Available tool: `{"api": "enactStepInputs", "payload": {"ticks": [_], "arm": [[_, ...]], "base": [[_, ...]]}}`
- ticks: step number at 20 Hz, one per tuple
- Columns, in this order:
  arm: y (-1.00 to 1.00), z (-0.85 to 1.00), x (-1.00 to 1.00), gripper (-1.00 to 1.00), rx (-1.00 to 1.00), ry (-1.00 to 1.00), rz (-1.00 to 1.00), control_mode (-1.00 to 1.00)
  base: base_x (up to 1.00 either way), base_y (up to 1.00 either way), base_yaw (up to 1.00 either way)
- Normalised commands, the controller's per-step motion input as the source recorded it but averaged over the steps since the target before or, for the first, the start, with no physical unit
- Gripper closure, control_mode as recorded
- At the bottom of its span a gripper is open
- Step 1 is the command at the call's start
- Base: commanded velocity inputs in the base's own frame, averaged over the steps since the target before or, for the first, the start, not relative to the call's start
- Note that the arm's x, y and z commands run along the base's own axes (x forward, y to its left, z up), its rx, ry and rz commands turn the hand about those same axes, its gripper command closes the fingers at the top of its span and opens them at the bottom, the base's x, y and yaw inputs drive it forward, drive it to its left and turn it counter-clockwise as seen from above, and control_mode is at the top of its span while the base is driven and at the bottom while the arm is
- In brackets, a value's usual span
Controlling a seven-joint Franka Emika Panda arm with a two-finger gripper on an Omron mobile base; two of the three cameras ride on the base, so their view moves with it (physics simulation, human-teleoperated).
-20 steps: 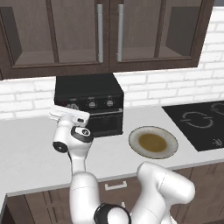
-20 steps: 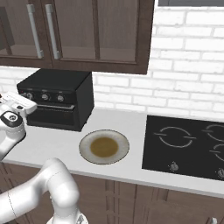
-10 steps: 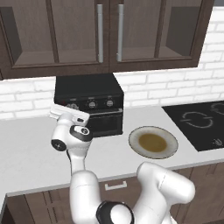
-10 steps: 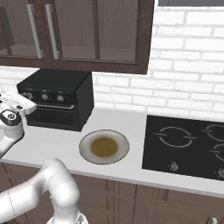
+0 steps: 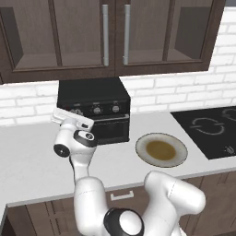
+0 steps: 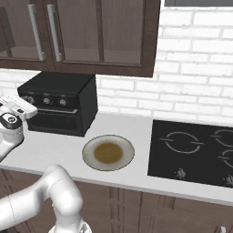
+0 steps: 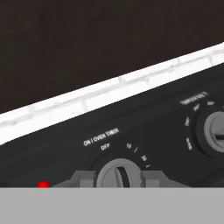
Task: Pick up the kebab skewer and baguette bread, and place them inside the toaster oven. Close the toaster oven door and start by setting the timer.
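Grey kitchen counter [image 5: 27,161] under dark wall cabinets [image 5: 115,37], white brick behind. Gripper [image 7: 120,177] pressed up to the toaster oven [image 5: 94,108] panel, fingers [image 7: 81,178] straddling the timer knob [image 7: 119,174] and clamped on it. Red lamp [image 7: 42,184] just left of the fingers; second knob [image 7: 214,131] upper right. Door [image 5: 108,129] shut below. Brown-centred plate [image 5: 161,150] well right.

Matt black toaster oven [image 5: 93,97] beneath glossy wood cabinets [image 5: 110,37].

Right up on the toaster oven [image 7: 144,127] panel: end effector [image 7: 117,177] fingers [image 7: 83,178] flank the timer knob [image 7: 117,174], red light [image 7: 43,184] beside.
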Motion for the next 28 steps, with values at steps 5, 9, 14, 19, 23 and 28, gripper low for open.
{"api": "enactStepInputs", "payload": {"ticks": [5, 9, 14, 19, 23, 28], "arm": [[-0.01, 0.00, 0.00, 1.00, 0.21, 0.00, 0.00, -1.00], [-0.08, -0.08, 0.00, 1.00, 0.23, 0.00, 0.01, -1.00], [-0.14, -0.06, 0.00, 1.00, 0.24, -0.02, 0.02, -1.00], [-0.01, 0.00, 0.09, 1.00, 0.18, -0.04, 0.03, -1.00], [0.00, 0.00, 0.00, 1.00, 0.20, -0.03, 0.01, -1.00], [0.00, 0.00, 0.00, 1.00, 0.25, -0.02, 0.01, -1.00]], "base": [[0.00, 0.00, 0.00], [0.00, 0.00, 0.00], [0.00, 0.00, 0.00], [0.00, 0.00, 0.00], [0.00, 0.00, 0.00], [0.00, 0.00, 0.00]]}}
